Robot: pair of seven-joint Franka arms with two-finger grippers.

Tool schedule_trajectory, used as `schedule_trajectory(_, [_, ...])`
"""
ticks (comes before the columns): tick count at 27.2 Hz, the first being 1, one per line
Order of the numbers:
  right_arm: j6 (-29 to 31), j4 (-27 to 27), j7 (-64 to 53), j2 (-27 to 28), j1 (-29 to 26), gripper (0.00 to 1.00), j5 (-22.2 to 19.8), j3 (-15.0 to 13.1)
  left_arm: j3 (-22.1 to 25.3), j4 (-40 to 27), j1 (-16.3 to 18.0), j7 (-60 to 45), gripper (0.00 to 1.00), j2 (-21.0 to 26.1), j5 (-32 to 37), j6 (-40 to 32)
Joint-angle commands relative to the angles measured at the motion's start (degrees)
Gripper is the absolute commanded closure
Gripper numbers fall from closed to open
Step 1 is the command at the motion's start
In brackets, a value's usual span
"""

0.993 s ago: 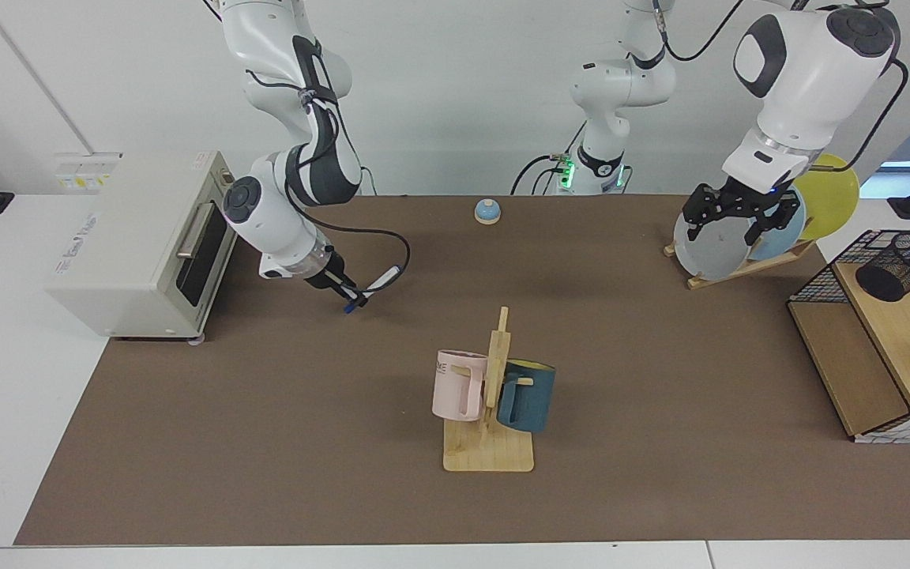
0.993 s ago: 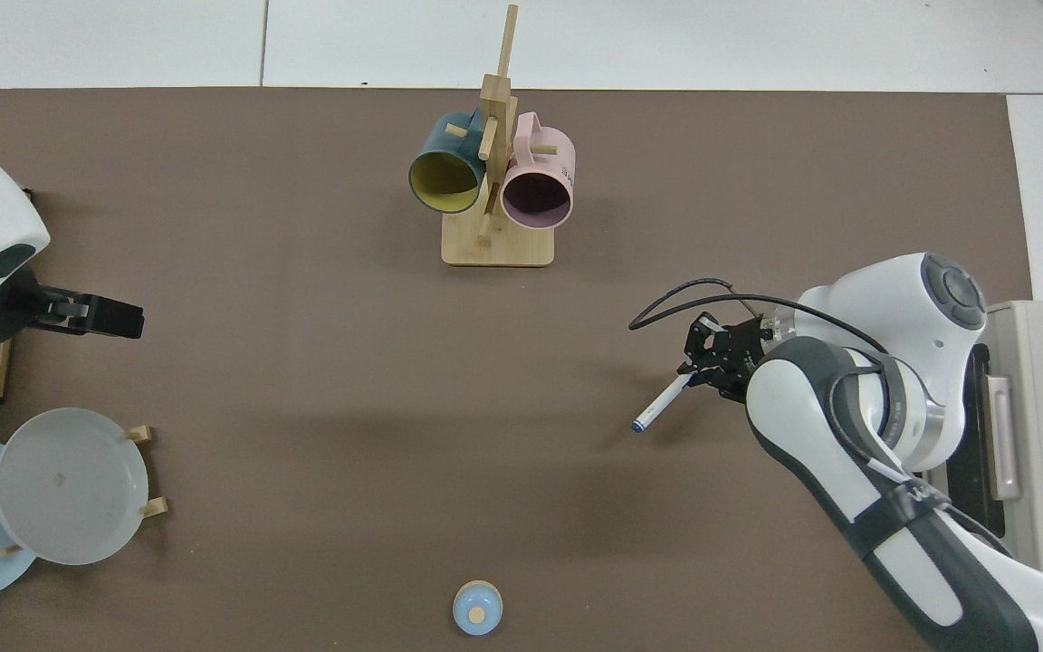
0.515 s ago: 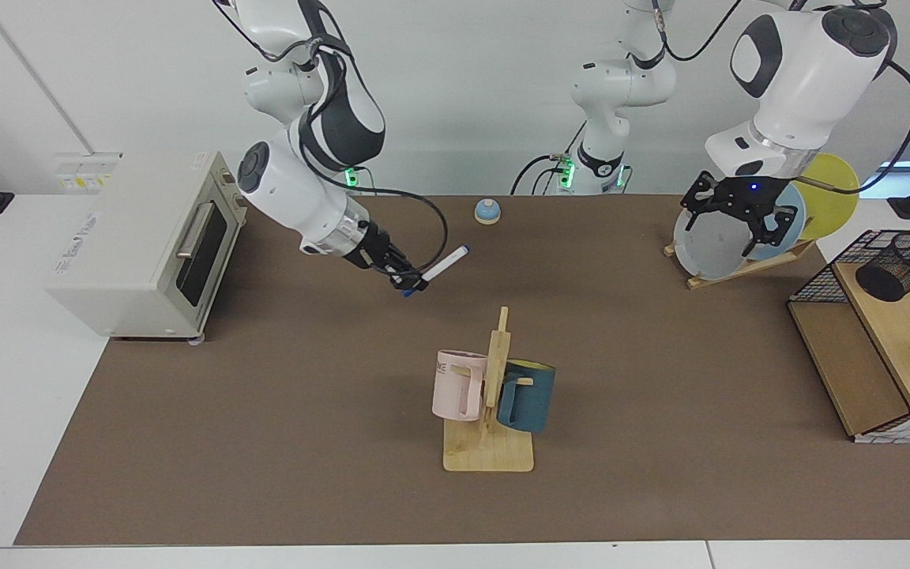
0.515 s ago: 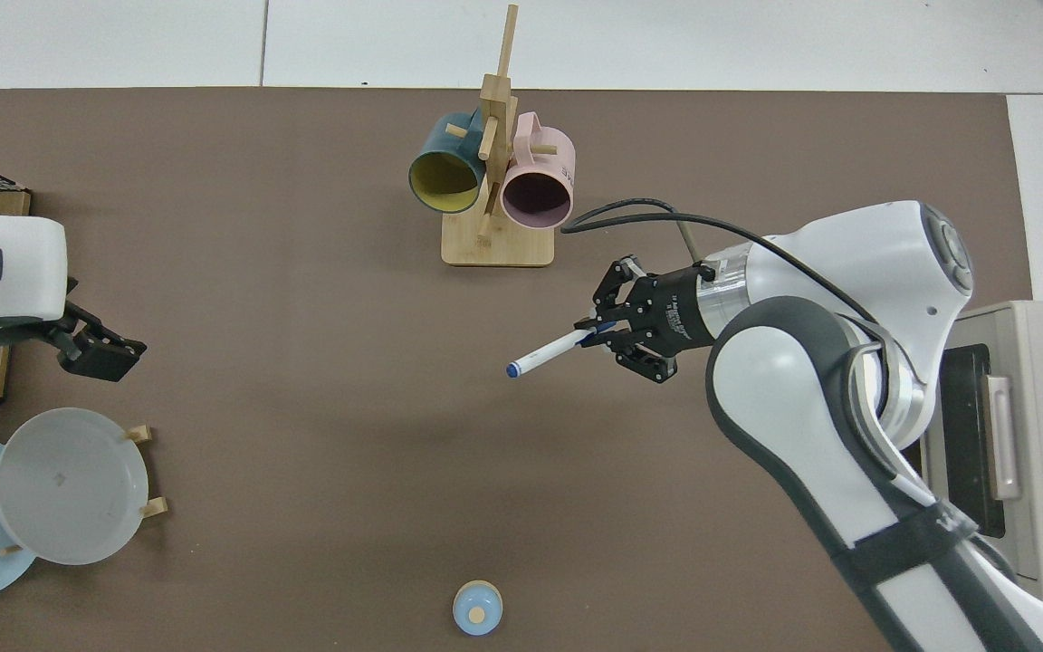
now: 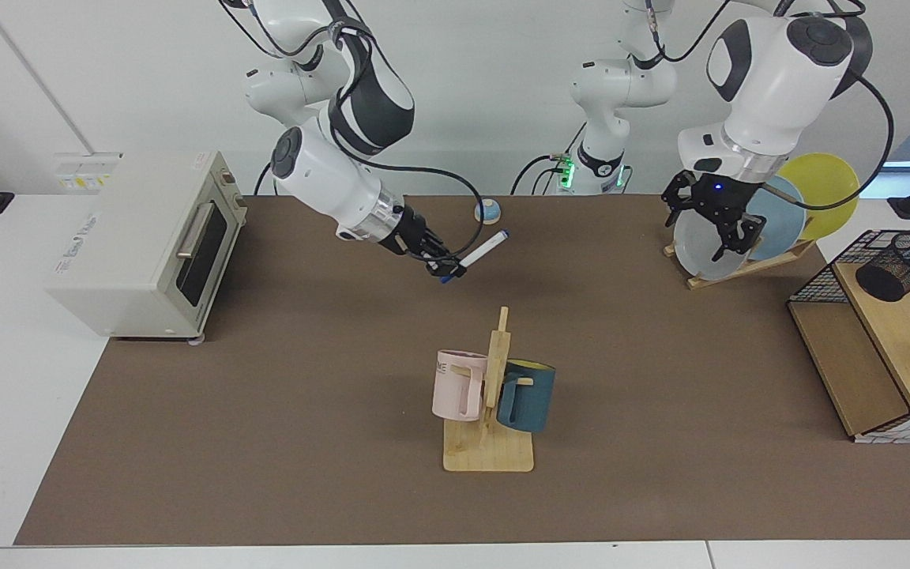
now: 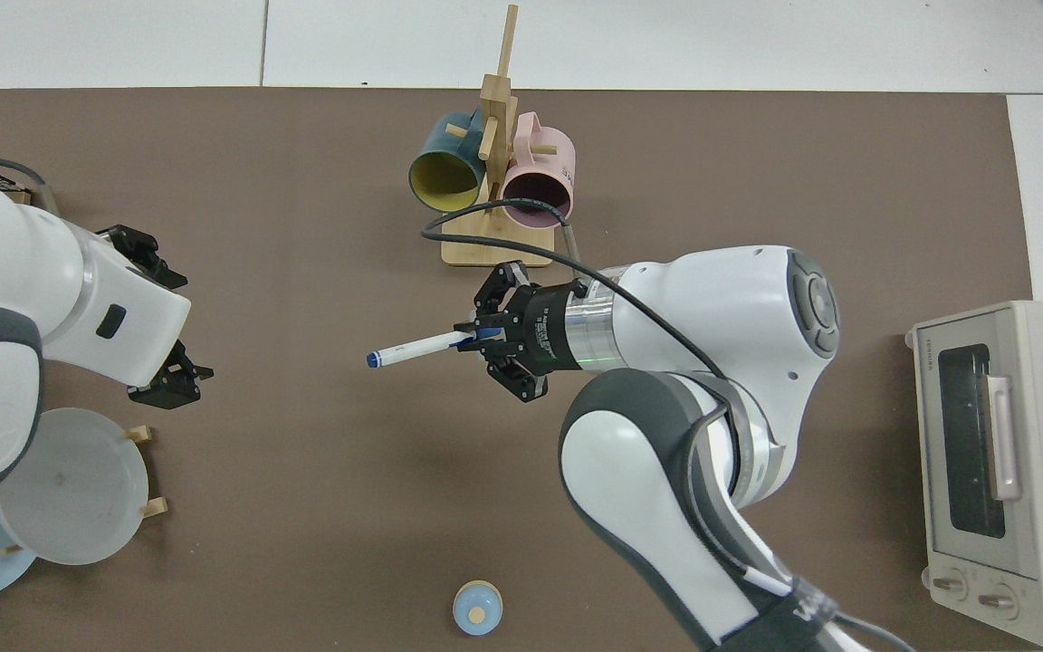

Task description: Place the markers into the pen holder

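- I see the slim white marker with blue ends [image 5: 481,250] held in the air above the brown table mat [image 5: 265,411], tilted, its free tip pointing away from the wrist; in the top view [image 6: 415,347] it lies nearly level across the mat's middle.
- My right gripper [image 5: 447,266] grasps the marker at one blue end, fingers clamped on it; the top view shows it [image 6: 470,337] just beside the wooden mug tree's base [image 6: 497,252].
- The black wire-mesh cylindrical pen holder [image 5: 901,265] stands upright on the upper wooden shelf of the black-wire rack [image 5: 870,348] at the mat's edge, well apart from the marker.
- My left gripper [image 5: 714,224] hangs in front of the grey plate [image 5: 700,249] in the wooden plate rack, fingers spread apart and empty.
- The pink mug [image 5: 457,385] and the teal mug [image 5: 527,396] hang on the mug tree.
- A small blue domed bell [image 5: 488,210] sits near the far edge of the mat, just behind the marker in the facing view.
- A cream toaster oven [image 5: 143,241] stands beside the mat, near the right arm's base.
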Motion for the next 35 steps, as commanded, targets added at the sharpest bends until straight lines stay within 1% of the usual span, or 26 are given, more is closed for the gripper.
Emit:
schedule_trajectory(1, [3.87,1.12,4.39,0.83,3.42,1.00,1.35,-0.32,0.78,-1.88,-4.05,5.71,0.00,-1.67,0.27,0.98])
schedule_trajectory(6, [8.27,1.12,6.86,0.83,6.14,1.00,3.46,-0.33,0.78,-2.14,-6.42,8.09,0.00,-2.02,0.80,1.07])
schedule_trajectory(8, [8.53,1.12,7.12,0.83,7.11,1.00,3.55,-0.41,0.69,-2.32,-6.78,8.53,0.00,-2.02,0.80,1.25])
schedule_trajectory(12, [8.62,1.12,7.82,0.83,7.38,1.00,4.08,-0.33,0.52,-2.41,-8.80,8.00,0.00,-2.11,0.80,1.51])
schedule_trajectory(14, [8.62,1.12,8.35,0.83,7.55,1.00,4.08,-0.32,0.34,-2.41,-9.06,7.91,0.01,-2.11,0.80,1.77])
schedule_trajectory(16, [8.62,1.12,8.53,0.83,7.56,1.00,4.08,-0.32,0.25,-2.41,-9.15,7.91,0.03,-2.11,0.80,1.95])
schedule_trajectory(21, [8.62,1.12,8.70,0.74,8.34,1.00,4.17,-0.32,-0.80,-3.11,-9.24,8.00,0.04,-2.37,0.80,1.86])
schedule_trajectory(24, [8.62,1.12,8.53,0.83,8.35,1.00,4.25,-0.32,-1.33,-3.81,-9.24,7.91,0.09,-3.08,0.71,1.51])
schedule_trajectory(27, [8.62,1.12,8.53,0.74,8.35,1.00,4.25,-0.32,-2.55,-4.16,-9.24,6.17,0.19,-3.78,0.62,0.72])
schedule_trajectory(28, [8.62,1.12,8.53,0.83,8.26,1.00,4.25,-0.32,-3.17,-4.16,-9.41,5.11,0.24,-3.78,0.62,0.28])
schedule_trajectory(29, [8.62,1.12,8.53,0.83,8.26,1.00,4.25,-0.32,-3.35,-4.16,-9.42,4.32,0.35,-3.78,0.71,-0.24])
schedule_trajectory(30, [8.62,1.12,8.53,0.83,8.26,1.00,4.25,-0.32,-3.44,-4.16,-9.42,4.14,0.49,-3.87,0.71,-0.51])
schedule_trajectory(32, [8.62,1.12,8.53,0.83,8.26,1.00,4.17,-0.32,-3.53,-4.16,-9.42,4.14,0.71,-3.87,0.80,-0.60])
schedule_trajectory(34, [8.62,1.12,8.53,0.83,8.26,1.00,4.25,-0.32,-3.53,-4.16,-9.24,4.14,0.88,-3.87,0.80,-0.60])
schedule_trajectory(35, [8.62,1.12,8.53,0.83,8.26,1.00,4.25,-0.32,-3.53,-4.16,-9.24,4.14,0.98,-3.87,0.89,-0.60])
